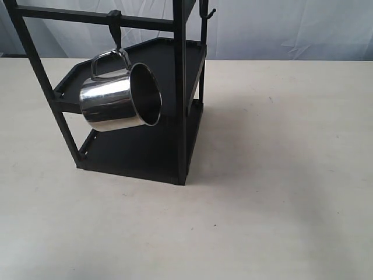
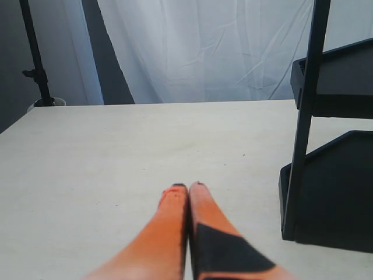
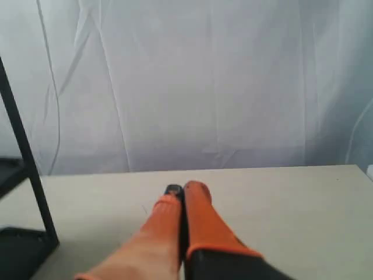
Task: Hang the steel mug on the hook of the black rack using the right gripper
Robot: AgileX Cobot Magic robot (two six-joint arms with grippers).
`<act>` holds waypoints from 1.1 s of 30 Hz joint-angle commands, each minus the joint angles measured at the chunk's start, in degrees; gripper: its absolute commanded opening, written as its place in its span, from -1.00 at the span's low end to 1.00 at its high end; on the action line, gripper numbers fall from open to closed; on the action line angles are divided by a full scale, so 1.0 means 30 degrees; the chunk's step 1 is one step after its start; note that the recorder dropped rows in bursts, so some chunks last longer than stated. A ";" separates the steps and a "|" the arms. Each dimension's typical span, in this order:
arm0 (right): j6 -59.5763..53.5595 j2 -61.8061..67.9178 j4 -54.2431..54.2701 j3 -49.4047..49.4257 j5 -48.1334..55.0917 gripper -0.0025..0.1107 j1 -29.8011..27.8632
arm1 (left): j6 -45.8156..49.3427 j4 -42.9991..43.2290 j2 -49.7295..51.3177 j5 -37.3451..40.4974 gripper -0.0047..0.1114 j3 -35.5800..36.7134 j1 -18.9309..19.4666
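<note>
The steel mug [image 1: 119,97] hangs by its looped handle from the hook [image 1: 115,29] on the crossbar of the black rack [image 1: 182,87], tilted with its mouth facing right and forward. No gripper shows in the exterior view. In the right wrist view the right gripper [image 3: 185,189] is shut with nothing between its orange fingers, above bare table, a rack post [image 3: 26,151] off to one side. The left gripper [image 2: 187,186] is shut and empty too, with the rack's shelves [image 2: 338,175] beside it.
The pale table [image 1: 280,175] spreads wide around the rack. A white curtain [image 1: 291,26] hangs behind. A thinner hook with a knobbed tip [image 1: 207,11] sticks out at the rack's upper right. A dark stand [image 2: 36,58] rises past the table's far corner in the left wrist view.
</note>
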 commanded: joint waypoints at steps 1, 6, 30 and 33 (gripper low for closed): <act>-1.0708 -0.0723 0.8430 0.1814 0.0381 -0.97 -0.0129 | -0.0048 0.0032 -0.0090 0.0007 -0.89 0.0039 -0.0024; -1.3346 -0.1982 1.1641 0.4111 0.0229 -0.97 -0.0162 | -0.0048 0.0032 -0.0090 0.0007 -0.89 0.0039 -0.0024; -1.5819 -0.8594 1.3904 0.7294 0.4917 -0.97 -0.0162 | -0.0048 0.0034 -0.0090 0.0007 -0.89 0.0039 -0.0024; -1.5819 -1.0071 1.3955 0.7369 0.5466 -0.97 -0.0162 | -0.0048 0.0034 -0.0090 0.0007 -0.89 0.0039 -0.0024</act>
